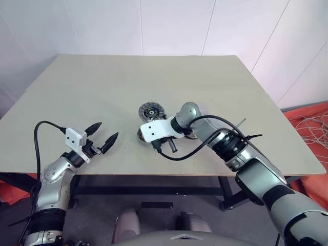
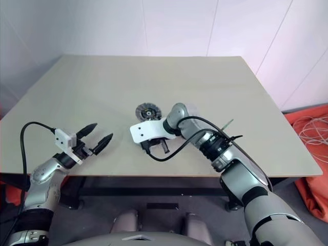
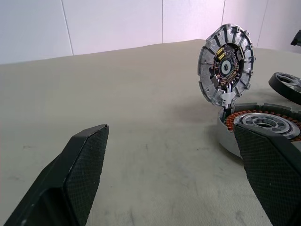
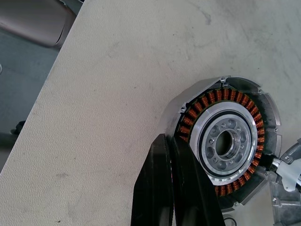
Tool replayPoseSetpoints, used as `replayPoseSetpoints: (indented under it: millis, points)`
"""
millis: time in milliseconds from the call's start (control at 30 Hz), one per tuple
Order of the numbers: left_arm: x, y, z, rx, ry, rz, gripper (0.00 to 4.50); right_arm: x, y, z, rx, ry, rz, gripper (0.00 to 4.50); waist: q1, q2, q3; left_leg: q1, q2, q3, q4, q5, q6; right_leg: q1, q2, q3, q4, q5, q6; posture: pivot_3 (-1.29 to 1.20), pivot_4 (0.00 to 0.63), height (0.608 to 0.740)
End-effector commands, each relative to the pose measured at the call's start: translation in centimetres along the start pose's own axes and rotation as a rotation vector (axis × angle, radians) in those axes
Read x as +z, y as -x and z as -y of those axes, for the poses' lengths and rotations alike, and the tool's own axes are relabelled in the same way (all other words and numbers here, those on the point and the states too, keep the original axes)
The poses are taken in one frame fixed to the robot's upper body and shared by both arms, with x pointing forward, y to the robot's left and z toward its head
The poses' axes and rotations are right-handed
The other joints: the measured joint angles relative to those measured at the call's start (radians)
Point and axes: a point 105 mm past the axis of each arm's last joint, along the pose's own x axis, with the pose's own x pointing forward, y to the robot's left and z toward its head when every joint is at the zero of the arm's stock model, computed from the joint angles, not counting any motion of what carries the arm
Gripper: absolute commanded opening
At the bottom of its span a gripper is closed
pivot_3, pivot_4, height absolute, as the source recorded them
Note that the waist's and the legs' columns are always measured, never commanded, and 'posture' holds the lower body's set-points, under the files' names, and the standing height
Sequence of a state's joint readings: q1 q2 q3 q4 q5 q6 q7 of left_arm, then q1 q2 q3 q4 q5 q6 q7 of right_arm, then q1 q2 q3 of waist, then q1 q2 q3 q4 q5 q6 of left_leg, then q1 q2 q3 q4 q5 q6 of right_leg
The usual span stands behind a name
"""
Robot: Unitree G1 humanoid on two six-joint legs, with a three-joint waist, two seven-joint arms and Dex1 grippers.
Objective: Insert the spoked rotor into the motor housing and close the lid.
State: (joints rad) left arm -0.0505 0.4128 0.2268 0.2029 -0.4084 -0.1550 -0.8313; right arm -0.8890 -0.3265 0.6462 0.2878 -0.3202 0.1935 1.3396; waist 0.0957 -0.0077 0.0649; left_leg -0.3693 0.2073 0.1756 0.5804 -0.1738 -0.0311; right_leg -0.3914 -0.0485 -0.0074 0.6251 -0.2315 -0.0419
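A pale beige table (image 1: 102, 102) spreads before me, its top bare wood-tone and faintly scuffed, resting on a black frame (image 1: 154, 190) seen under the near edge. Behind it rises a white panelled wall (image 1: 102, 25) with thin vertical seams. To my right, on the floor beyond the table's corner, lies an orange sheet (image 1: 312, 118) with a tangle of white cables (image 1: 310, 127) on it; more orange shows low at my left (image 1: 9, 192). Grey floor (image 1: 102, 215) runs beneath the table. A small ring (image 4: 229, 220) lies on the tabletop.
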Motion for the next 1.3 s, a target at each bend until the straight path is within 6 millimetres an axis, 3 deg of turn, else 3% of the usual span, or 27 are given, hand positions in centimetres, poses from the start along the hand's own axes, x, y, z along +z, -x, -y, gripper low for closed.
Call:
replayPoseSetpoints:
  millis: [33, 400, 567, 833, 1000, 1133, 1300]
  points:
    - [0.8, -0.3, -0.1, -0.011, -0.032, 0.024, 4.5, 1.2, 0.8, 0.6, -0.052, 0.064, 0.036, 0.05, 0.0, 0.0, 0.0, 0.0, 0.0, 0.0, 0.0, 0.0, 0.0, 0.0, 0.0, 0.0, 0.0, 0.0, 0.0, 0.0, 0.0, 0.74]
    - [0.7, -0.4, -0.2, -0.006, -0.036, 0.021, 4.5, 0.8, 0.4, 0.1, -0.029, 0.038, 0.051, 0.05, 0.0, 0.0, 0.0, 0.0, 0.0, 0.0, 0.0, 0.0, 0.0, 0.0, 0.0, 0.0, 0.0, 0.0, 0.0, 0.0, 0.0, 0.74]
    - [0.7, -0.6, -0.1, -0.012, -0.033, 0.023, 4.5, 0.7, 0.6, -0.4, 0.004, 0.05, 0.051, 1.24, 0.0, 0.0, 0.0, 0.001, 0.0, 0.0, 0.0, 0.0, 0.0, 0.001, 0.0, 0.0, 0.0, 0.0, 0.0, 0.0, 0.0, 0.74]
    - [0.7, -0.7, 0.0, -0.014, -0.03, 0.025, 4.5, 1.6, 2.1, 0.0, -0.033, 0.123, 0.079, 3.98, 0.0, 0.0, 0.0, 0.001, 0.0, 0.0, 0.001, 0.0, 0.0, 0.001, 0.0, 0.0, 0.001, 0.0, 0.0, 0.0, 0.0, 0.74]
    - [0.7, -0.6, -0.1, -0.009, -0.032, 0.025, 4.5, 1.9, 5.1, -0.6, -0.014, -0.019, 0.182, 3.98, 0.003, 0.0, 0.0, 0.001, 0.0, 0.0, 0.001, 0.0, 0.001, 0.002, 0.0, 0.0, 0.0, 0.0, 0.0, 0.0, 0.0, 0.74]
    - [0.8, -0.4, -0.3, -0.003, -0.034, 0.024, 4.5, -2.0, 8.2, 1.0, -0.19, -0.33, 0.22, 3.98, 0.006, -0.001, 0.0, 0.002, 0.0, -0.001, 0.002, 0.0, 0.002, 0.004, 0.0, -0.001, 0.0, 0.0, 0.0, 0.0, 0.0, 0.74]
    - [0.7, -0.3, -0.3, -0.007, -0.031, 0.019, 4.5, -7.6, 10.3, 2.5, -0.48, -0.698, 0.24, 3.98, 0.006, -0.001, -0.001, 0.004, 0.0, 0.0, 0.002, 0.001, 0.001, 0.005, 0.0, -0.001, 0.001, 0.0, 0.0, 0.0, 0.0, 0.74]
